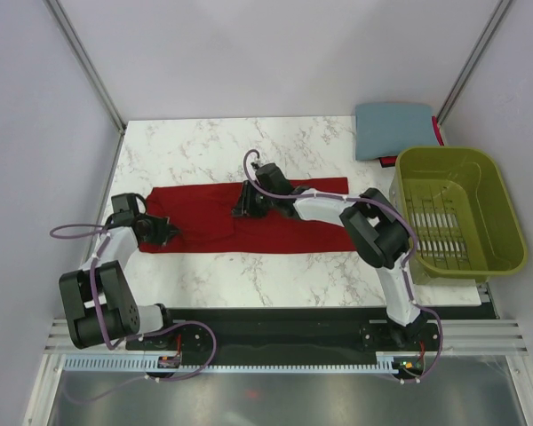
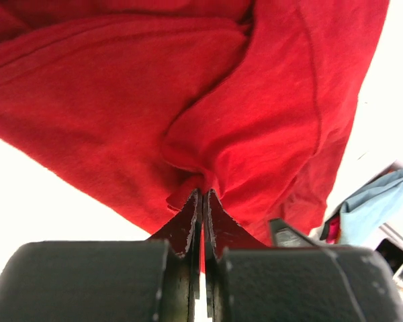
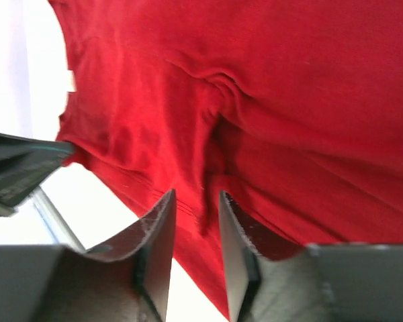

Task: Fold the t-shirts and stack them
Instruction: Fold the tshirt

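The left gripper [image 2: 203, 201] pinches the left edge of the dark red t-shirt [image 1: 249, 217], which lies flat across the marble table [image 1: 204, 142]. The right gripper [image 3: 196, 208] has a small gap, with a red fold between its fingers. The blue-grey t-shirt [image 1: 393, 130] sits folded at the far right corner, beside the green basket [image 1: 457, 211].

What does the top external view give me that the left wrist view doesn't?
Only the top external view shows the olive basket at the table's right edge, the right gripper on the shirt's middle, and the whole folded strip. Only the left wrist view shows the left gripper shut on a pinched fold of cloth. Both show the red t-shirt and the folded blue-grey t-shirt beyond it.
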`<move>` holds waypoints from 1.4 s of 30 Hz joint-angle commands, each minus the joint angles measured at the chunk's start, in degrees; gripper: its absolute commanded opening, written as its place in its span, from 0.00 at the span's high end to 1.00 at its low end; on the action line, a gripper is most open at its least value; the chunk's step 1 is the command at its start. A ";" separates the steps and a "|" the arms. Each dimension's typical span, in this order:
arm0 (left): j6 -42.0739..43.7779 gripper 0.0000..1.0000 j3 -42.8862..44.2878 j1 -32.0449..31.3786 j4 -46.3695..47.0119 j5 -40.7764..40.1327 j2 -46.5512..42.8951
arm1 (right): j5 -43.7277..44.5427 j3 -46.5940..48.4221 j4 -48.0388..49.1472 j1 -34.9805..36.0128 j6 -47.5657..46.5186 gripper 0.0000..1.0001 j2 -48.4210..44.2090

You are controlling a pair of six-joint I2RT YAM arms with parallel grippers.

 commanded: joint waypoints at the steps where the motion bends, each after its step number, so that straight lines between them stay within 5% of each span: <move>1: -3.83 0.98 3.26 0.42 1.98 1.68 0.71 | 4.69 -0.72 -1.99 1.42 -4.62 0.59 -4.94; 9: -6.99 0.98 3.88 0.51 4.71 3.43 3.88 | 10.48 -4.93 -1.55 3.88 0.91 0.48 -6.53; 20: -6.21 0.98 2.82 0.77 7.08 3.78 5.90 | 11.99 -6.61 2.23 6.43 -4.27 0.50 -5.91; 42: -5.77 0.98 2.56 1.04 10.60 6.07 9.77 | 17.61 -3.97 0.73 9.86 5.13 0.53 -3.01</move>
